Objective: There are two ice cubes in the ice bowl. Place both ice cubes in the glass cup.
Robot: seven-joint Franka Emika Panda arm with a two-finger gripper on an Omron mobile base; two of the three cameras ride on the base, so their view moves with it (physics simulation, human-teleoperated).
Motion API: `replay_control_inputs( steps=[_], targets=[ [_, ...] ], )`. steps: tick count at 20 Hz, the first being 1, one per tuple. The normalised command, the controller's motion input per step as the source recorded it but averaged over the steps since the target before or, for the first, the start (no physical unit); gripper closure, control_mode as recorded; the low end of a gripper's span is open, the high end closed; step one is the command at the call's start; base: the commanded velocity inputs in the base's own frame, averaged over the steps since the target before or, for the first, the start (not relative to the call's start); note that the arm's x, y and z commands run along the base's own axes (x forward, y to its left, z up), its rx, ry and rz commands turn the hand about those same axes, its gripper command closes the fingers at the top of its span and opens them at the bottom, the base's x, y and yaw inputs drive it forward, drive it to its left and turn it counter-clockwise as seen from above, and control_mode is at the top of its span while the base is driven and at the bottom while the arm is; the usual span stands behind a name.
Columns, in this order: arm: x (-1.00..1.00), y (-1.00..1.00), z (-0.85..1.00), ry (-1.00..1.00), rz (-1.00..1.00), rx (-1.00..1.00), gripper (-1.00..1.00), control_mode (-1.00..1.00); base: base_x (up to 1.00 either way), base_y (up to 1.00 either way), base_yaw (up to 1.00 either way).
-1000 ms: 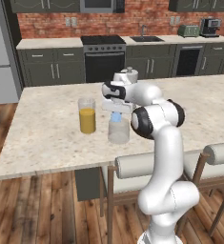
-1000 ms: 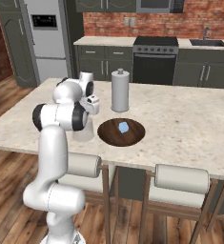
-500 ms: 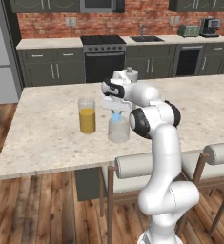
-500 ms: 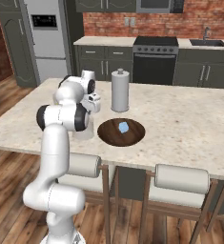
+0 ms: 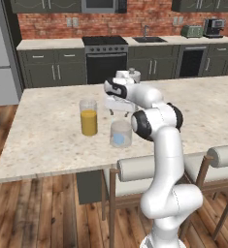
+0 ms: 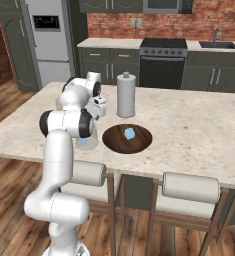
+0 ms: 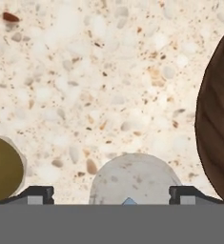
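The gripper (image 5: 119,112) hangs directly above the glass cup (image 5: 121,133), its fingers (image 7: 36,194) spread wide with nothing between them; in the hand view the 2 dark tips stand far apart at the bottom edge, and the round rim of the cup sits between them; 1 ice cube (image 5: 118,139) lies as a pale-blue patch at the bottom of the cup, near the front edge of the speckled stone table (image 5: 47,140); the other ice cube (image 6: 129,133) rests inside the ice bowl (image 6: 127,138), a little above the bowl's middle in the right base view; the bowl sits on the table just beside the cup, on the arm's right, and its dark wooden rim fills the right edge of the hand view; a taller glass of orange juice (image 5: 89,117) stands near the cup on the opposite side, apart from it; a tall white canister (image 6: 126,95) stands upright on the table just behind the bowl; 2 stools (image 6: 191,187) are tucked under the table's front edge.
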Motion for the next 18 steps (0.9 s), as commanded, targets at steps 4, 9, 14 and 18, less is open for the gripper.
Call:
replay_control_inputs(
  steps=[4,9,14,18],
  targets=[
    [0.0,-0.63,0.15,-0.07,0.0,0.08,-1.0,-1.0,0.0,0.0,0.0],
    [0.0,-0.94,0.06,-0.07,-0.01,0.03,-1.0,-1.0,0.0,0.0,0.0],
    [0.0,-1.0,-0.06,-0.11,-0.01,0.0,-1.0,-1.0,0.0,0.0,0.0],
    [-0.08,-0.95,-0.28,-0.11,0.0,-0.01,-1.0,-1.0,0.0,0.0,0.0]
  ],
)
